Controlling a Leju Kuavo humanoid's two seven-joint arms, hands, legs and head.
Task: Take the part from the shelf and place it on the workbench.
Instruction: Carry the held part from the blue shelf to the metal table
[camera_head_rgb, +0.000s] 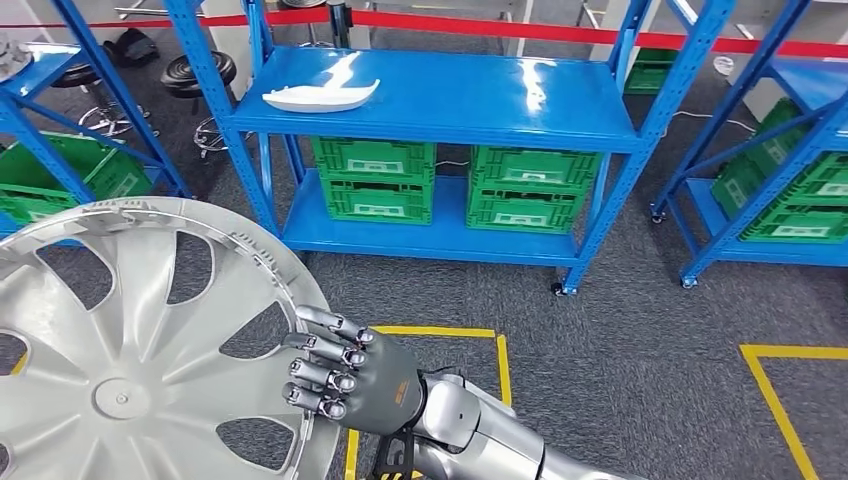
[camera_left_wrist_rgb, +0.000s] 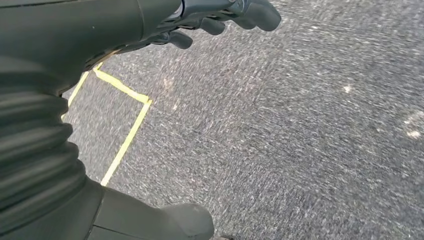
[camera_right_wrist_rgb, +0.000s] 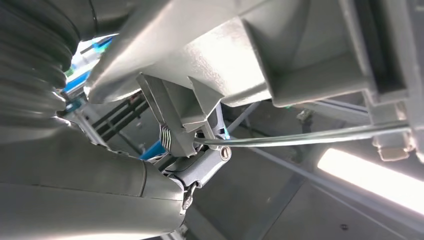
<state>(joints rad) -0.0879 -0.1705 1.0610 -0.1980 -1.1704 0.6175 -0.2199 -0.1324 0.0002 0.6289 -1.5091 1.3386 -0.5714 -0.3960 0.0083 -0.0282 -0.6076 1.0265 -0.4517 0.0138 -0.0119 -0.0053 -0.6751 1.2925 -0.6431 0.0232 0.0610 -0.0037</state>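
Near the blue shelf (camera_head_rgb: 440, 100), over the grey carpet, a silver hubcap (camera_head_rgb: 130, 350) is gripped at its rim by the right hand (camera_head_rgb: 345, 370), fingers curled around the edge. Left hand (camera_left_wrist_rgb: 220, 15) hangs empty, fingers loosely spread, above the floor.

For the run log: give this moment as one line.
right hand grips silver wheel cover by rim | left hand holds nothing | white part on blue shelf

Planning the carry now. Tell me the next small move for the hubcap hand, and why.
Probably keep the grip and turn away from the blue shelf to look for the workbench. The right hand grips the silver hubcap at its rim, clear of the shelf, over grey carpet; no workbench is visible. The left hand hangs over the floor, holding nothing.
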